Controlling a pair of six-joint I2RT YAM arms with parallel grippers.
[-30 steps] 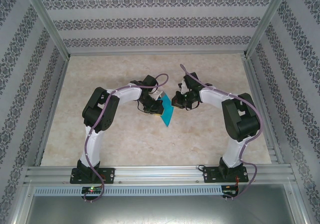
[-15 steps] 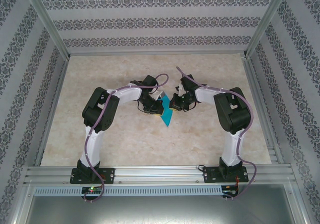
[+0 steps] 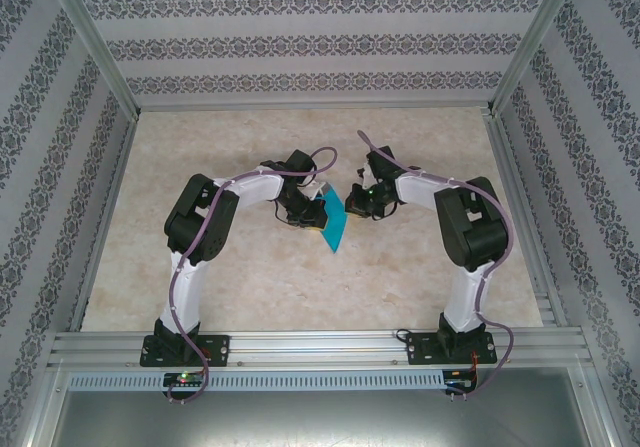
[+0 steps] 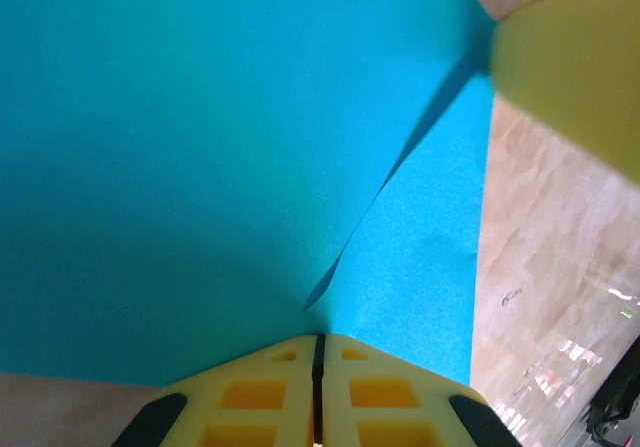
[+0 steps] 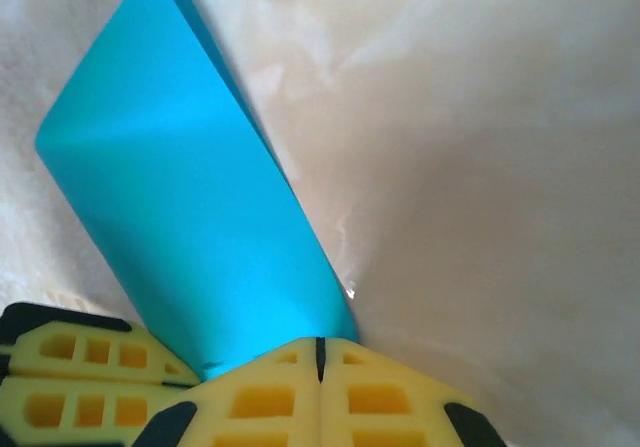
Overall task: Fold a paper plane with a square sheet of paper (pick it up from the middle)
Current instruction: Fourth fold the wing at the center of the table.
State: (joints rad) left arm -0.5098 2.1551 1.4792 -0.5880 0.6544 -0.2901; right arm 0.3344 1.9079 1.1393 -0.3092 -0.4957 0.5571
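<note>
The square sheet of paper (image 3: pixel 334 226), turquoise and folded double along a crease, lay on the middle of the tabletop (image 3: pixel 250 277). The left tool (image 4: pixel 318 339) and right tool (image 5: pixel 320 343) were both shut, their tips at the paper. Since a second earlier the sheet had barely shifted, while the right arm's elbow had swung inward.

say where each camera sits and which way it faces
top external: above and behind the arms, looking down at the table; left end effector and right end effector at the paper.
left wrist: on that wrist, facing along its shut fingers into the paper.
right wrist: likewise, own shut fingers at bottom.
all three share the paper.
</note>
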